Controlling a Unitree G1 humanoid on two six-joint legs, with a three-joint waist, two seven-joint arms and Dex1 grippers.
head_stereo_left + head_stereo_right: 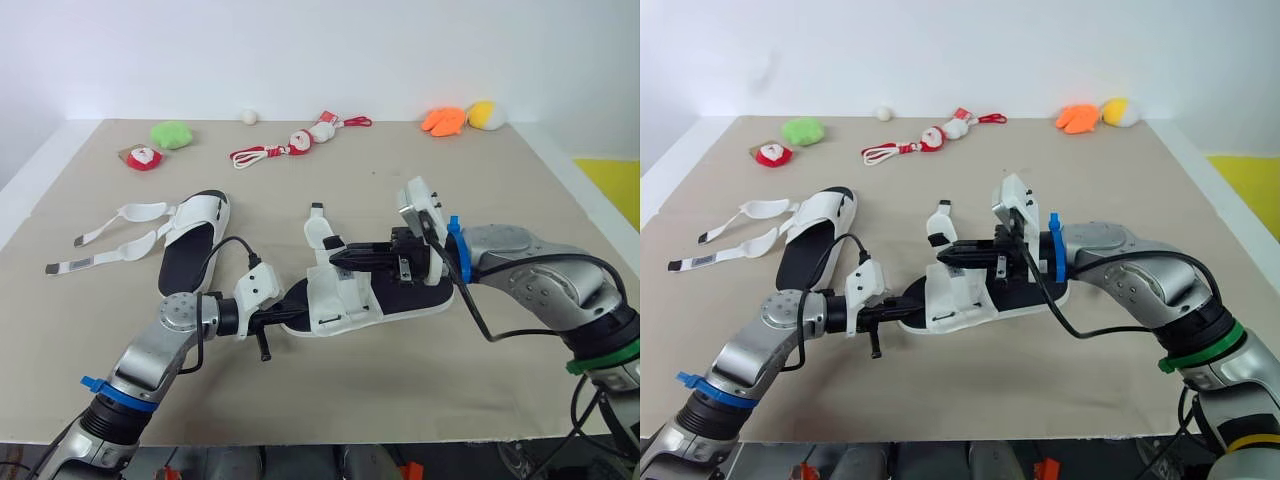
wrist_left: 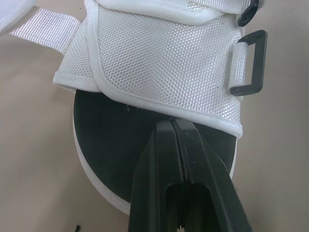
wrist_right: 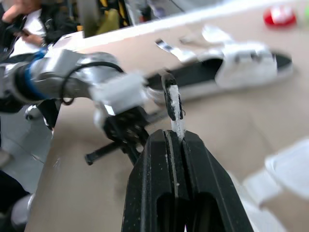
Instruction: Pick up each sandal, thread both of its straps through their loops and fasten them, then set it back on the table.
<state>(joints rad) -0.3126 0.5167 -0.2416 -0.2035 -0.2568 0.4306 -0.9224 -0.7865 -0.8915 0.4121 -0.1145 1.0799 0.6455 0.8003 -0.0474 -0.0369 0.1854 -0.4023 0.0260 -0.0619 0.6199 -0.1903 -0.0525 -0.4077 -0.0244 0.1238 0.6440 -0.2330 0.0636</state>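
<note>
Beige table (image 1: 500, 380) runs back to a white wall (image 1: 300, 50). Near the middle, one sandal (image 1: 340, 300) lies crosswise between the two arms, with a black footbed, white sole and white woven upper. A second sandal (image 1: 195, 235) lies well apart to the left, its two straps (image 1: 110, 240) undone and spread flat on the table. The left gripper (image 2: 172, 123) meets the middle sandal at its near left end. Its jaws are closed, the tips over the black footbed and right at the hem of the upper. Whether any cloth is pinched between them cannot be told. The right gripper (image 3: 175, 133) reaches in from the right, over the sandal. Its jaws are closed on a white strap (image 3: 174, 104), whose black-tipped end sticks out past the fingertips. A black loop (image 2: 251, 63) hangs at the side of the upper, apart from both grippers. Toys line the far edge, well away from the work: a red and white rope toy (image 1: 285, 148), a green plush (image 1: 171, 134), an orange plush (image 1: 443, 121), a yellow plush (image 1: 486, 115), a Santa toy (image 1: 143, 158) and a small white ball (image 1: 249, 116).
</note>
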